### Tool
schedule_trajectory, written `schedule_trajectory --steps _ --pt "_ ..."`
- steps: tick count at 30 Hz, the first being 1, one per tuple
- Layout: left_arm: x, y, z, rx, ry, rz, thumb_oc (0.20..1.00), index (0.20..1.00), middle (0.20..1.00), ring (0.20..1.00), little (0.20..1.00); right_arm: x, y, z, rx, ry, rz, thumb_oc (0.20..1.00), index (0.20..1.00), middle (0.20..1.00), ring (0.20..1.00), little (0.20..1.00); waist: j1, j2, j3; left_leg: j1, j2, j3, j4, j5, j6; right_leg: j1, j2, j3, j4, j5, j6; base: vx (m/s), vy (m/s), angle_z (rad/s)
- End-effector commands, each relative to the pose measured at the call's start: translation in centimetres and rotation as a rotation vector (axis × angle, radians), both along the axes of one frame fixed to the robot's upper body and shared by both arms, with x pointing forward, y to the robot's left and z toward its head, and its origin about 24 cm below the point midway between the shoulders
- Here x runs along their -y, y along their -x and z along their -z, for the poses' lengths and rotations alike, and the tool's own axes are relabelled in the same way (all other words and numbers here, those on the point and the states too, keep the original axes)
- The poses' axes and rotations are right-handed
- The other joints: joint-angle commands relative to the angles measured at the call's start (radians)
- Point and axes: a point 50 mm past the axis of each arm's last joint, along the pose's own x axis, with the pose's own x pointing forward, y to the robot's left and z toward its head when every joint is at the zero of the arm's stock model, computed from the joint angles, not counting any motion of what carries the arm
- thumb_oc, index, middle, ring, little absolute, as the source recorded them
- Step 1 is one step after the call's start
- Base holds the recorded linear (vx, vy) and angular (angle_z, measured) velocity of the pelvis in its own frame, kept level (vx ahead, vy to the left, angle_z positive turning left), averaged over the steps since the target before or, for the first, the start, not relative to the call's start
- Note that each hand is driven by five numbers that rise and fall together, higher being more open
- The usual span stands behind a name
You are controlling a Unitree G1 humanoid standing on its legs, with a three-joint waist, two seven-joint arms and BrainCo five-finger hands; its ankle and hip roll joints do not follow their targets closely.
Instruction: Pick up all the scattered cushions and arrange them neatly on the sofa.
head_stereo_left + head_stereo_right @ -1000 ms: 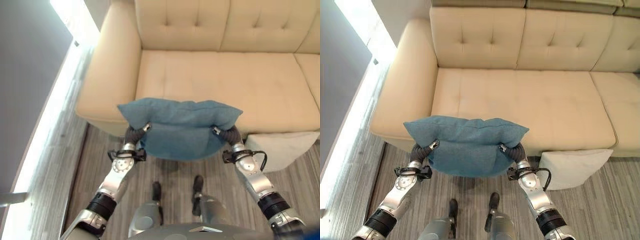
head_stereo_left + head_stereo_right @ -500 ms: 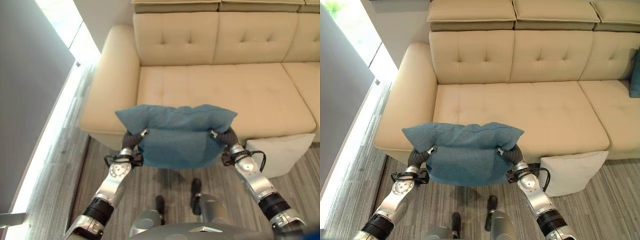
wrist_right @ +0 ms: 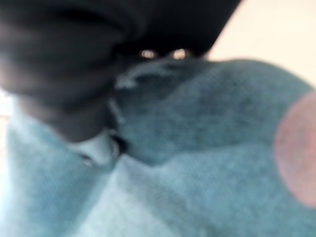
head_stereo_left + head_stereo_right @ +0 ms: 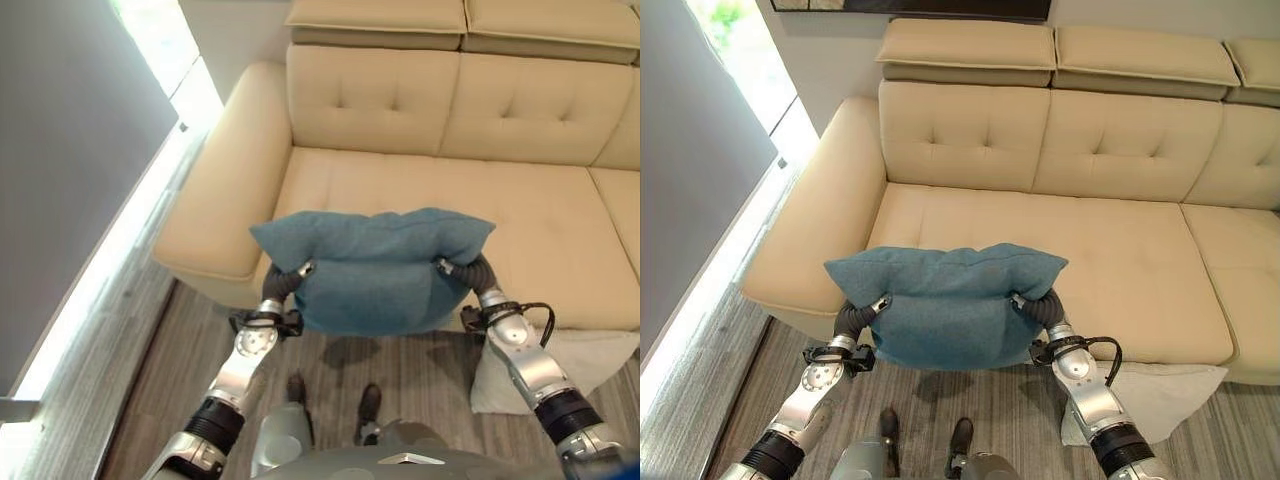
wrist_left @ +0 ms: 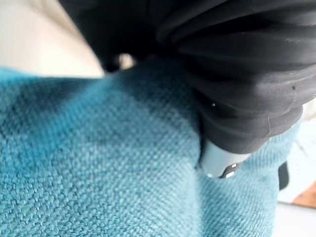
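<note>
Both hands (image 4: pixel 862 318) (image 4: pixel 1038 309) clamped on blue cushion (image 4: pixel 950 305) over sofa (image 4: pixel 1040 230) front edge

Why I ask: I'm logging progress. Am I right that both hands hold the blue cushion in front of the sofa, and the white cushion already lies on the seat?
Not quite: the white cushion lies on the floor against the sofa, as the right eye view shows. The blue cushion is indeed carried between the left hand and right hand.

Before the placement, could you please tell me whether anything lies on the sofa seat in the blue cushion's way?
Nothing visible does. The teal-blue fabric cushion, held between the left hand and right hand, hangs at the front edge of the beige leather sofa, whose seat behind it is bare.
</note>
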Motion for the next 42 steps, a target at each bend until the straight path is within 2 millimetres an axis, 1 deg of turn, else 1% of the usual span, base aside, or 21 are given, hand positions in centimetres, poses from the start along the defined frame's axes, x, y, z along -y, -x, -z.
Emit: schedule_trajectory --steps 1,3,5,8,9,11,15,18,19,21,23,24,25,26,27,29,32,33,35,38,42 --pt "2.4 -1.9 -5.8 0.287 0.039 0.145 0.2 0.2 0.2 0.2 0.2 -2.1 -0.9 -3.4 0.186 -0.103 -0.069 0.2 0.2 0.2 0.2 0.2 -0.001 0.009 -0.056 0.093 -0.061 -0.018 -0.023 0.029 0.006 0.029 -0.078 0.087 0.108 -0.055 0.118 0.19 0.148 -0.33" --pt "2.3 -2.0 -6.2 0.306 0.035 0.141 0.2 0.2 0.2 0.2 0.2 -2.3 -1.0 -3.5 0.186 -0.11 -0.071 0.2 0.2 0.2 0.2 0.2 0.007 0.015 -0.06 0.132 -0.08 -0.01 -0.038 0.008 0.028 0.026 -0.097 0.106 0.151 -0.067 0.127 0.18 0.18 -0.29" --pt "2.3 -2.2 -6.9 0.328 0.041 0.138 0.2 0.2 0.2 0.2 0.2 -2.8 -1.2 -3.6 0.189 -0.12 -0.081 0.2 0.2 0.2 0.2 0.2 0.013 0.027 -0.059 0.162 -0.088 0.009 -0.045 -0.016 0.053 -0.003 -0.13 0.106 0.255 -0.066 0.144 0.15 0.2 -0.38" --pt "2.2 -2.5 -8.0 0.377 0.019 0.143 0.2 0.2 0.2 0.2 0.2 -3.4 -1.6 -4.3 0.214 -0.119 -0.105 0.2 0.2 0.2 0.2 0.2 0.007 0.041 -0.039 0.206 -0.091 0.036 -0.064 -0.03 0.081 -0.098 -0.162 0.125 0.437 -0.011 0.176 0.11 0.157 -0.34" --pt "2.1 -2.5 -8.1 0.38 0.01 0.143 0.2 0.2 0.2 0.2 0.2 -3.6 -1.6 -4.4 0.219 -0.125 -0.11 0.2 0.2 0.2 0.2 0.2 0.004 0.043 -0.04 0.216 -0.094 0.039 -0.066 -0.038 0.083 -0.115 -0.167 0.128 0.445 -0.009 0.176 0.13 0.113 -0.1" --pt "2.1 -2.5 -8.0 0.379 0.007 0.144 0.2 0.2 0.2 0.2 0.2 -3.7 -1.6 -4.4 0.218 -0.124 -0.117 0.2 0.2 0.2 0.2 0.2 0.003 0.044 -0.042 0.224 -0.096 0.042 -0.069 -0.042 0.082 -0.121 -0.167 0.126 0.427 -0.01 0.174 0.08 0.025 0.04" --pt "2.0 -2.5 -7.7 0.365 0.016 0.142 0.2 0.2 0.2 0.2 0.2 -3.9 -2.0 -5.0 0.232 -0.115 -0.138 0.2 0.2 0.2 0.2 0.2 -0.005 0.042 -0.049 0.26 -0.093 0.051 -0.086 -0.063 0.068 -0.143 -0.157 0.106 0.253 0.011 0.164 0.14 -0.046 0.01" --pt "2.1 -2.5 -7.4 0.348 0.028 0.136 0.2 0.2 0.2 0.2 0.2 -4.0 -2.0 -5.1 0.24 -0.104 -0.145 0.2 0.2 0.2 0.2 0.2 -0.029 0.029 -0.046 0.29 -0.095 0.03 -0.078 -0.085 0.055 -0.168 -0.128 0.161 0.17 0.051 0.176 0.22 -0.144 -0.12" --pt "2.2 -2.3 -7.1 0.343 0.031 0.145 0.2 0.2 0.2 0.2 0.2 -3.9 -1.7 -5.0 0.236 -0.097 -0.151 0.2 0.2 0.2 0.2 0.2 -0.028 0.019 -0.057 0.303 -0.092 0.029 -0.068 -0.097 0.048 -0.139 -0.129 0.158 0.141 0.058 0.177 0.24 -0.204 0.14" --pt "2.5 -2.3 -7.0 0.334 0.043 0.153 0.2 0.2 0.2 0.2 0.2 -3.4 -1.6 -5.1 0.241 -0.09 -0.138 0.2 0.2 0.2 0.2 0.2 -0.033 0.019 -0.067 0.298 -0.084 0.021 -0.049 -0.096 0.035 -0.112 -0.116 0.171 0.124 0.054 0.165 0.19 -0.204 0.21" --pt "2.7 -2.2 -7.0 0.335 0.064 0.163 0.2 0.2 0.2 0.2 0.2 -2.8 -1.3 -5.2 0.247 -0.098 -0.123 0.2 0.2 0.2 0.2 0.2 -0.042 0.018 -0.076 0.278 -0.054 0.014 0.021 -0.085 0.007 -0.08 -0.106 0.153 0.106 0.039 0.147 0.15 -0.264 0.09" --pt "3.0 -2.4 -7.2 0.341 0.074 0.172 0.2 0.2 0.2 0.2 0.2 -2.7 -1.3 -5.4 0.261 -0.111 -0.116 0.2 0.2 0.2 0.2 0.2 -0.044 0.008 -0.061 0.216 -0.029 -0.008 0.161 -0.049 -0.02 -0.053 -0.101 0.14 0.097 0.032 0.123 0.09 -0.311 0.44" --pt "3.0 -2.6 -7.4 0.349 0.079 0.165 0.2 0.2 0.2 0.2 0.2 -2.7 -1.4 -5.7 0.271 -0.11 -0.117 0.2 0.2 0.2 0.2 0.2 -0.038 0.004 -0.052 0.184 -0.024 -0.024 0.227 -0.032 -0.03 -0.039 -0.1 0.13 0.093 0.028 0.11 0.15 -0.331 0.44" --pt "2.9 -2.7 -7.7 0.355 0.082 0.139 0.2 0.2 0.2 0.2 0.2 -2.9 -1.5 -5.9 0.275 -0.106 -0.122 0.2 0.2 0.2 0.2 0.2 -0.023 0.002 -0.046 0.15 -0.046 -0.086 0.199 -0.048 -0.017 -0.023 -0.089 0.132 0.086 0.011 0.107 0.12 -0.159 0.33" --pt "2.9 -2.7 -7.7 0.354 0.082 0.139 0.2 0.2 0.2 0.2 0.2 -2.9 -1.5 -5.9 0.275 -0.106 -0.122 0.2 0.2 0.2 0.2 0.2 -0.024 0.001 -0.046 0.152 -0.047 -0.086 0.196 -0.048 -0.017 -0.021 -0.09 0.132 0.086 0.01 0.107 0.17 -0.088 0.06" --pt "2.7 -2.7 -7.7 0.357 0.083 0.13 0.2 0.2 0.2 0.2 0.2 -2.8 -1.5 -5.9 0.273 -0.104 -0.124 0.2 0.2 0.2 0.2 0.2 -0.02 0.003 -0.054 0.157 -0.043 -0.099 0.096 -0.058 -0.007 -0.011 -0.088 0.144 0.08 0.003 0.113 0.15 0.011 0.0" --pt "2.7 -2.8 -8.1 0.374 0.084 0.108 0.2 0.2 0.2 0.2 0.2 -2.7 -1.6 -5.9 0.279 -0.094 -0.113 0.2 0.2 0.2 0.2 0.2 -0.007 0.015 -0.056 0.131 -0.026 -0.134 -0.028 0.023 -0.017 -0.002 -0.078 0.153 0.09 -0.017 0.116 0.14 0.054 -0.1" --pt "2.4 -2.8 -8.3 0.382 0.093 0.096 0.2 0.2 0.2 0.2 0.2 -2.7 -1.6 -6.0 0.278 -0.098 -0.115 0.2 0.2 0.2 0.2 0.2 -0.003 0.017 -0.058 0.139 -0.031 -0.141 -0.029 0.008 -0.015 -0.002 -0.079 0.158 0.098 -0.028 0.116 0.13 0.073 -0.18" --pt "2.5 -2.8 -8.5 0.395 0.083 0.099 0.2 0.2 0.2 0.2 0.2 -2.7 -1.7 -6.3 0.293 -0.087 -0.119 0.2 0.2 0.2 0.2 0.2 -0.004 0.02 -0.067 0.156 -0.038 -0.133 -0.052 0.017 -0.017 0.009 -0.084 0.153 0.092 -0.027 0.117 0.15 0.091 -0.3" --pt "2.1 -3.0 -9.1 0.417 0.07 0.09 0.2 0.2 0.2 0.2 0.2 -2.9 -2.2 -7.2 0.322 -0.078 -0.12 0.2 0.2 0.2 0.2 0.2 0.0 0.022 -0.079 0.215 -0.056 -0.095 -0.097 0.001 0.004 0.037 -0.103 0.169 0.086 -0.031 0.123 0.21 0.155 -0.25" --pt "1.8 -3.4 -10.1 0.452 0.059 0.073 0.2 0.2 0.2 0.2 0.2 -3.2 -3.0 -8.2 0.361 -0.061 -0.124 0.2 0.2 0.2 0.2 0.2 0.007 0.021 -0.076 0.224 -0.063 -0.078 -0.108 -0.009 0.011 0.039 -0.116 0.168 0.08 -0.03 0.131 0.08 0.095 -0.11"
